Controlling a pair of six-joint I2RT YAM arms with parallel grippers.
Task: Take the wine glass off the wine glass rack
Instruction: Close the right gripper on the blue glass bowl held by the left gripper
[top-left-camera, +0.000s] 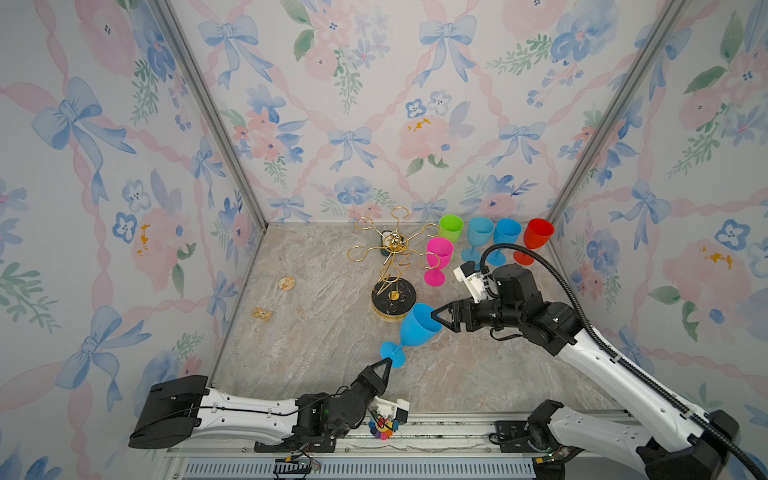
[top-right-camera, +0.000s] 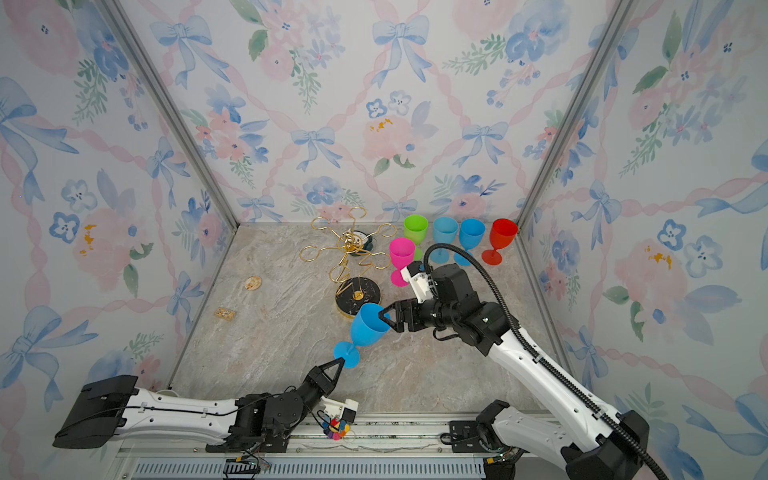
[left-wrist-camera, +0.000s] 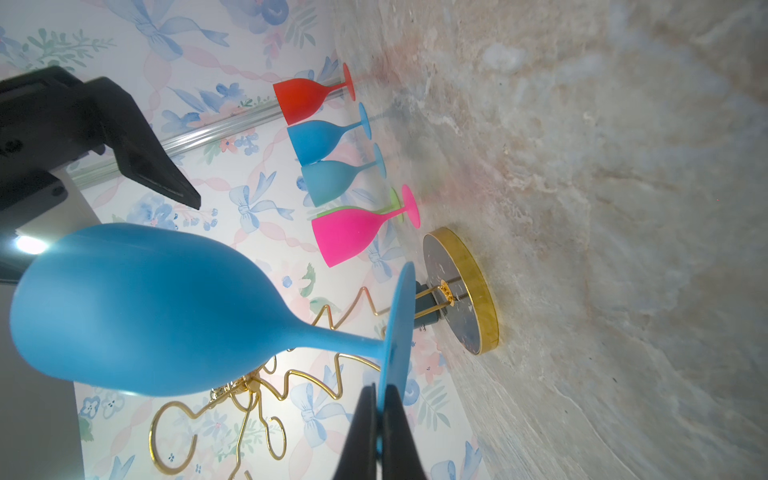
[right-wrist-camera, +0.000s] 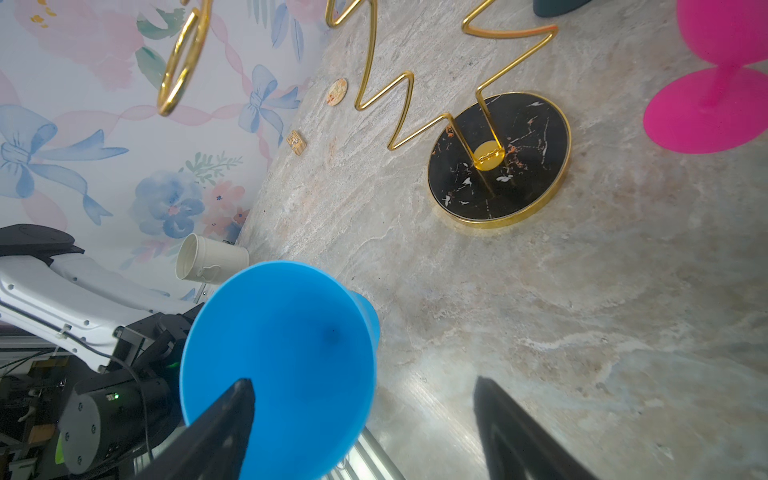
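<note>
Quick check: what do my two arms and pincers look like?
The left arm and right arm: white shells, black joints. A thin black cable runs along the left; a thick black corrugated hose loops over the right. The left pincer and right pincer have black triangular tapering fingers, each beside a white wrist camera mount.

Rack (left-wrist-camera: 465, 299) partly behind blue glass (left-wrist-camera: 145, 307)

A beige marble-patterned table (top-left-camera: 332, 345) is enclosed by three walls (top-left-camera: 374, 104) papered with blue bows and pink flowers, joined by aluminium posts (top-left-camera: 212, 116).
</note>
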